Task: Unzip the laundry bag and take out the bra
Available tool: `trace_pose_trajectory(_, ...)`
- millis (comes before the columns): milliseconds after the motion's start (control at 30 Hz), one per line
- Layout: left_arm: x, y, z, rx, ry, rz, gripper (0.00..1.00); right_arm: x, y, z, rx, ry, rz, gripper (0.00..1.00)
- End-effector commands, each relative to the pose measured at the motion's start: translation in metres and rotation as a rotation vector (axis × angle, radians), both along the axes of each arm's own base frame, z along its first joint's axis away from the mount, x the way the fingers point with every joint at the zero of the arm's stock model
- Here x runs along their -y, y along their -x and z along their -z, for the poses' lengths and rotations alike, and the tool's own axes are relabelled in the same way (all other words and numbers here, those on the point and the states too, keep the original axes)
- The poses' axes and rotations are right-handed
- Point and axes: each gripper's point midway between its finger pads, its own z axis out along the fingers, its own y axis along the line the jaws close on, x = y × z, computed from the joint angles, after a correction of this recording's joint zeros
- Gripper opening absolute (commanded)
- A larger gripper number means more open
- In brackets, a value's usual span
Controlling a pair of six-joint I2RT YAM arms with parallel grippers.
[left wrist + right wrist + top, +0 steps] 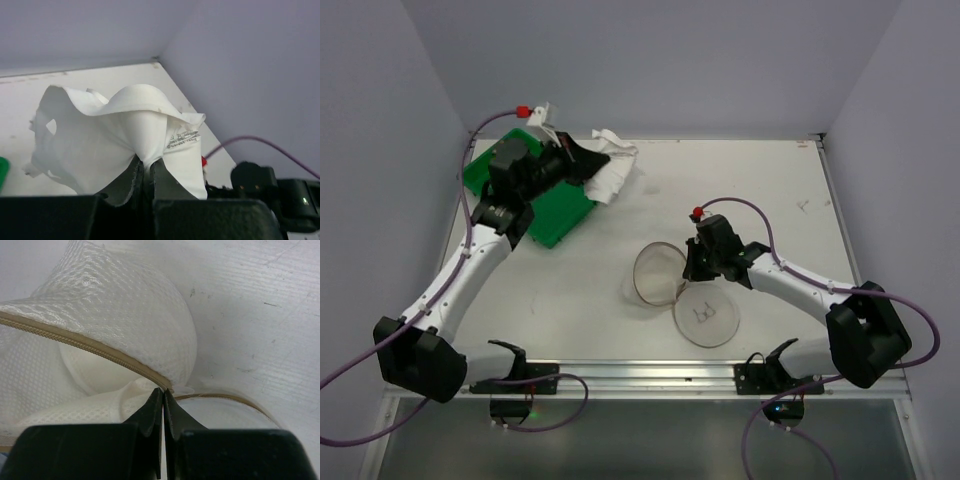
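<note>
The laundry bag of white mesh lies open at mid-table, its round lid with a small black mark flat beside it. My right gripper is shut, its tips pinching the bag's rim where the tan zipper tape ends; in the right wrist view the gripper sits against the mesh wall. My left gripper is shut on the bra, held at the back left beside the green tray. In the left wrist view the white bra fans out from the gripper. Dark print shows on the white fabric.
A green rectangular tray lies at the back left under the left arm. Purple walls close the table at the back and both sides. A metal rail runs along the near edge.
</note>
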Motion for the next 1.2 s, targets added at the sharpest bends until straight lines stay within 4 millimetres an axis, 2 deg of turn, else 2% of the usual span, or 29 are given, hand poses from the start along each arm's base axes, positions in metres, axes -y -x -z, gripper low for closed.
trace_pose_trajectory(0, -0.055, -0.034, -0.018, -0.034, -0.073, -0.232, 0.0, 0.005, -0.003, 0.001, 0.003, 0.022, 0.022, 0.0)
trace_pose_trajectory(33, -0.075, -0.048, 0.006, -0.113, -0.124, -0.283, 0.0, 0.005, -0.003, 0.001, 0.003, 0.025, 0.016, 0.0)
trace_pose_trajectory(67, -0.086, -0.055, 0.01, -0.129, -0.139, -0.311, 0.0, 0.005, -0.003, 0.001, 0.006, 0.025, 0.016, 0.0)
trace_pose_trajectory(100, -0.101, -0.068, 0.027, -0.172, -0.16, -0.355, 0.0, 0.005, -0.004, 0.001, 0.007, 0.027, 0.018, 0.0)
trace_pose_trajectory(167, -0.116, -0.078, 0.049, -0.224, -0.196, -0.403, 0.0, 0.004, -0.004, 0.0, 0.009, 0.027, 0.011, 0.0)
trace_pose_trajectory(233, -0.127, -0.087, 0.071, -0.278, -0.211, -0.417, 0.0, 0.004, -0.005, 0.0, 0.01, 0.029, 0.011, 0.0)
trace_pose_trajectory(333, -0.131, -0.096, 0.09, -0.297, -0.195, -0.405, 0.0, 0.004, -0.006, 0.0, 0.012, 0.031, 0.007, 0.0)
trace_pose_trajectory(400, -0.134, -0.099, 0.115, -0.346, -0.182, -0.406, 0.0, 0.004, -0.005, 0.002, 0.008, 0.033, 0.003, 0.0)
trace_pose_trajectory(467, -0.142, -0.105, 0.13, -0.365, -0.162, -0.41, 0.0, 0.002, -0.006, 0.003, 0.005, 0.031, 0.0, 0.0)
trace_pose_trajectory(500, -0.146, -0.11, 0.145, -0.393, -0.169, -0.421, 0.0, 0.002, -0.006, 0.004, 0.002, 0.032, -0.001, 0.0)
trace_pose_trajectory(567, -0.161, -0.119, 0.158, -0.415, -0.189, -0.478, 0.0, 0.002, -0.005, 0.005, -0.004, 0.029, -0.005, 0.0)
trace_pose_trajectory(633, -0.189, -0.126, 0.181, -0.461, -0.221, -0.555, 0.0, 0.002, -0.005, 0.004, -0.001, 0.028, -0.005, 0.0)
trace_pose_trajectory(667, -0.203, -0.132, 0.185, -0.467, -0.251, -0.622, 0.0, 0.002, -0.005, 0.004, 0.002, 0.03, -0.004, 0.0)
trace_pose_trajectory(700, -0.21, -0.134, 0.201, -0.503, -0.28, -0.649, 0.0, 0.002, -0.005, 0.004, 0.003, 0.032, -0.002, 0.0)
trace_pose_trajectory(733, -0.219, -0.139, 0.204, -0.506, -0.317, -0.684, 0.0, 0.002, -0.006, 0.004, 0.003, 0.031, -0.001, 0.0)
trace_pose_trajectory(767, -0.221, -0.141, 0.209, -0.515, -0.333, -0.69, 0.0, 0.002, -0.006, 0.003, 0.003, 0.029, -0.002, 0.0)
trace_pose_trajectory(800, -0.225, -0.142, 0.223, -0.546, -0.356, -0.699, 0.0, 0.002, -0.005, 0.003, 0.001, 0.028, -0.004, 0.0)
trace_pose_trajectory(900, -0.235, -0.146, 0.24, -0.586, -0.403, -0.741, 0.02, 0.002, -0.005, 0.002, 0.003, 0.025, -0.003, 0.0)
trace_pose_trajectory(967, -0.235, -0.148, 0.245, -0.596, -0.401, -0.744, 0.09, 0.002, -0.005, 0.002, 0.005, 0.025, -0.004, 0.0)
trace_pose_trajectory(1000, -0.233, -0.149, 0.25, -0.607, -0.394, -0.734, 0.2, 0.002, -0.005, 0.002, 0.005, 0.025, -0.004, 0.0)
trace_pose_trajectory(1067, -0.222, -0.15, 0.249, -0.614, -0.362, -0.699, 0.3, 0.001, -0.005, 0.002, 0.003, 0.021, -0.003, 0.0)
trace_pose_trajectory(1133, -0.211, -0.149, 0.243, -0.606, -0.349, -0.674, 0.53, 0.001, -0.005, 0.0, 0.007, 0.02, -0.002, 0.02)
trace_pose_trajectory(1167, -0.206, -0.148, 0.237, -0.596, -0.342, -0.664, 0.77, 0.001, -0.007, -0.004, 0.017, 0.016, 0.0, 0.03)
